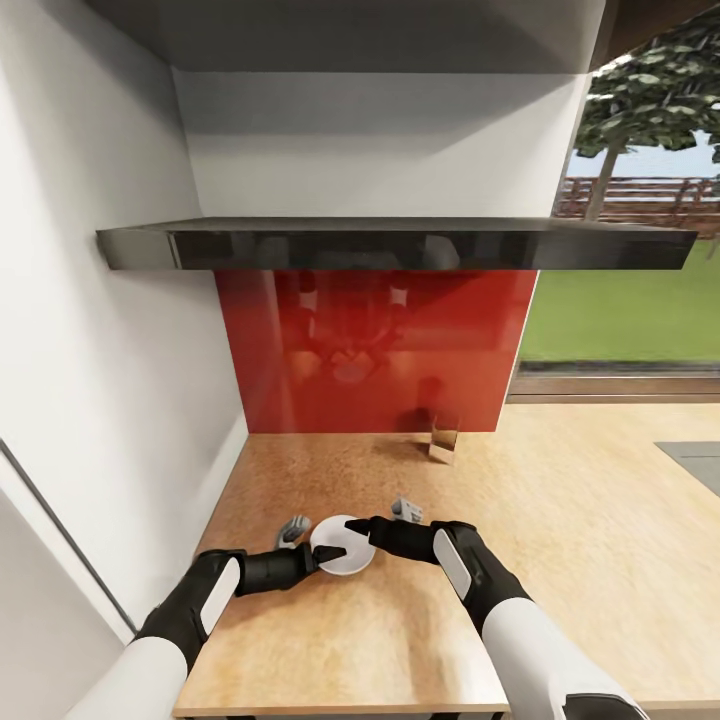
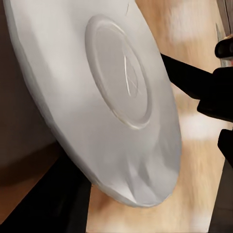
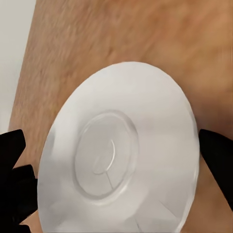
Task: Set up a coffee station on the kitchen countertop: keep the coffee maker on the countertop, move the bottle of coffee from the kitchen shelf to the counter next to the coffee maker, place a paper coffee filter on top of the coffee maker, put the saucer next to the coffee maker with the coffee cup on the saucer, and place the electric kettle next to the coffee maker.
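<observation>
The white saucer (image 1: 345, 565) hangs tilted just over the near left part of the countertop (image 1: 560, 520), between my two grippers. My left gripper (image 1: 322, 556) is shut on its rim. In the left wrist view the saucer (image 2: 111, 87) is very close, with a dark finger (image 2: 48, 199) under it. My right gripper (image 1: 366, 530) comes from the other side and stands open. The right wrist view looks straight onto the saucer (image 3: 116, 160), with a black fingertip (image 3: 217, 155) beside its edge. The dark kitchen shelf (image 1: 400, 245) runs above. Coffee maker, bottle of coffee, filter, cup and kettle are out of view.
A red glossy backsplash (image 1: 380, 350) closes the counter's back and a white wall (image 1: 100, 380) its left side. A small squarish glassy object (image 1: 443, 440) stands near the backsplash. A window onto a lawn is at the right, and a grey inset (image 1: 695, 460) lies at the counter's far right.
</observation>
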